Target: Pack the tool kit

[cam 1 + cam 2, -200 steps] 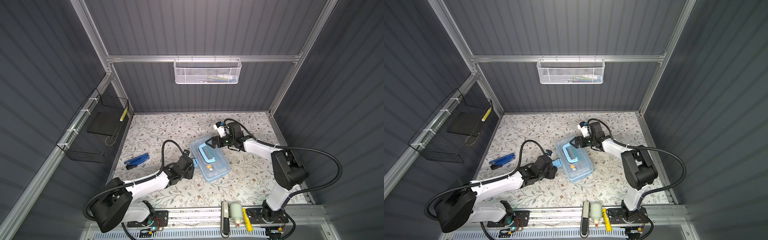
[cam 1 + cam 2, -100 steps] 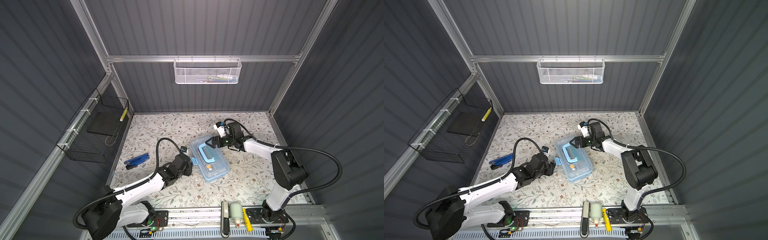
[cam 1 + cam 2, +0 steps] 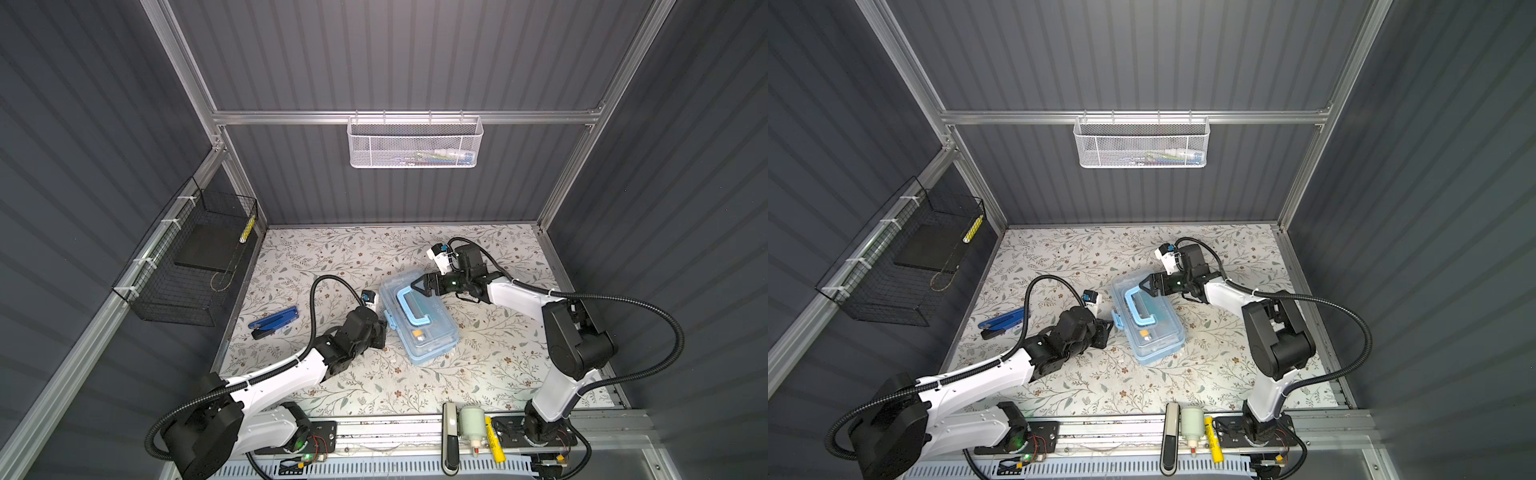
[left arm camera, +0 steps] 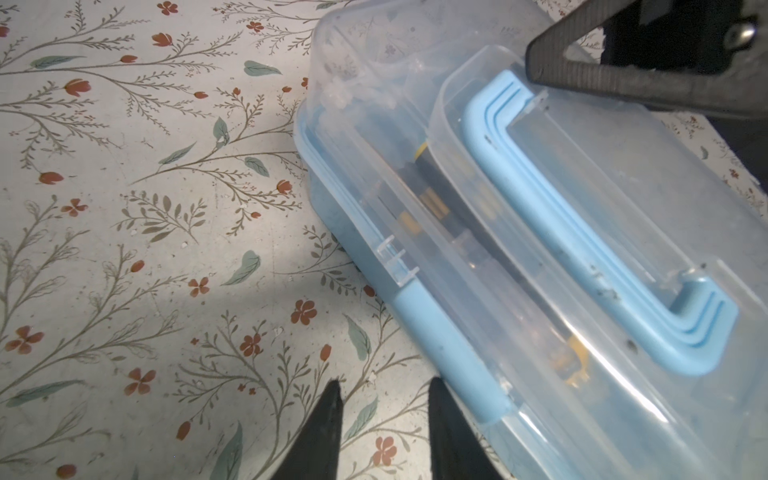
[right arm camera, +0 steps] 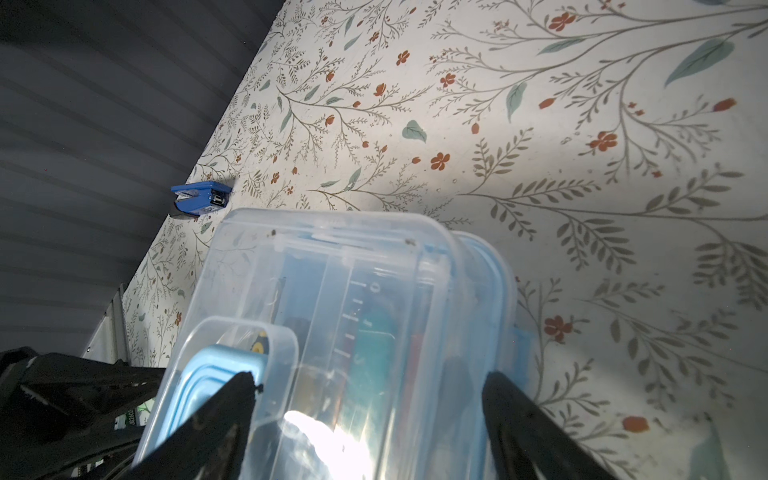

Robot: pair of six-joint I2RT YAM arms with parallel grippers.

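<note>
The tool kit (image 3: 419,320) (image 3: 1148,322) is a light-blue case lying on the floral floor, its see-through lid down and its pale blue handle (image 4: 582,266) flat on top. My right gripper (image 3: 415,286) (image 5: 370,386) stands open over the far end of the lid. One of its fingers (image 5: 237,399) rests at the handle's end, the other hangs past the case's edge. My left gripper (image 3: 384,328) (image 4: 384,390) sits low beside the blue clasp (image 4: 449,349). Its jaws are narrowly apart with only floor between them.
A blue folding tool (image 3: 274,323) (image 5: 199,200) lies on the floor left of the case. A black wire basket (image 3: 187,266) hangs on the left wall and a white mesh basket (image 3: 415,143) on the back rail. A bottle (image 3: 471,424) and a yellow item (image 3: 496,444) sit on the front rail.
My left arm has drawn back slightly from the case's clasp side and its jaws have narrowed. The right gripper and the case have stayed put.
</note>
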